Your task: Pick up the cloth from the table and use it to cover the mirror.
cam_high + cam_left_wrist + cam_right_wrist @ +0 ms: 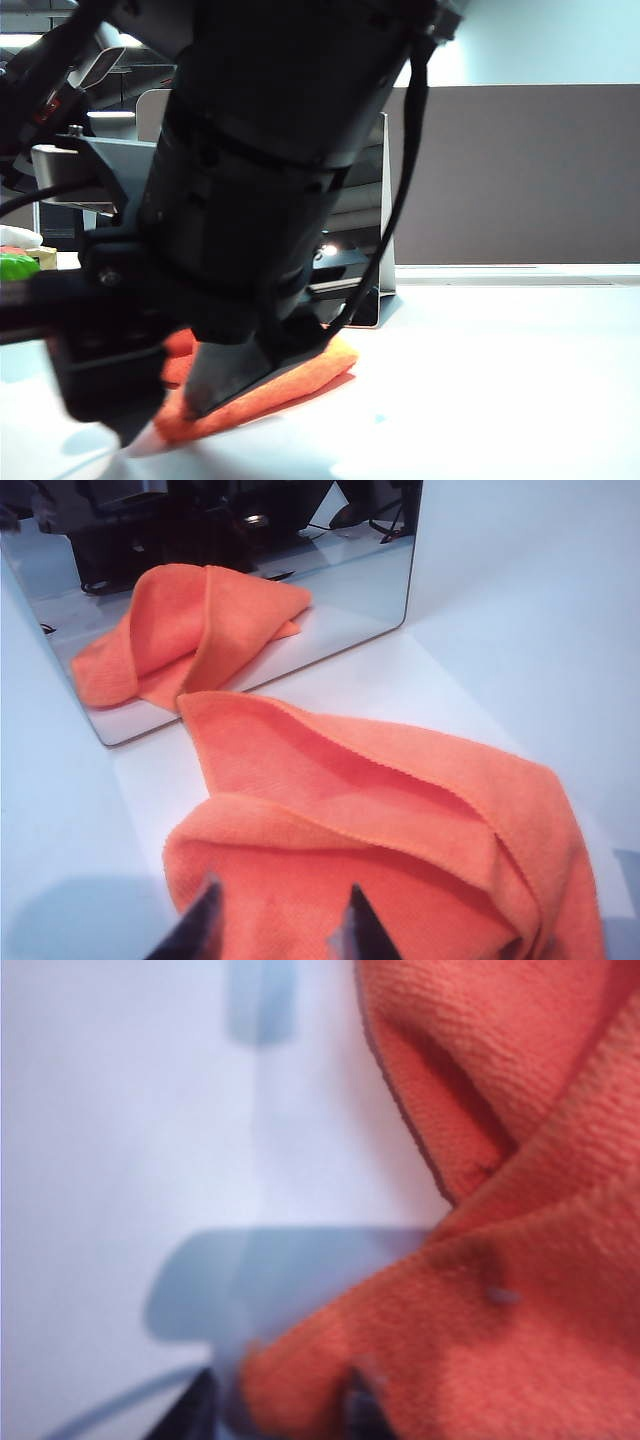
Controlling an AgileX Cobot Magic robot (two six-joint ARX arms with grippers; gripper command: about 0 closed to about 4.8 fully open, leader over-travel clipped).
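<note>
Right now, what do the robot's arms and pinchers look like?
In the exterior view the arm up close is black and chunky, with round jointed sections, a grey metal bracket and a thin black cable looping down its side. The left gripper has two dark pointed fingers. The right gripper shows only dark finger edges, mostly hidden.

- In the exterior view a dark arm (260,170) is blocking most of the mirror (383,200) and part of the cloth (300,380).
- The left gripper (275,930) is running off the picture's edge.
- The right gripper (285,1410) is showing blurred, with cloth (520,1260) between its fingertips.
</note>
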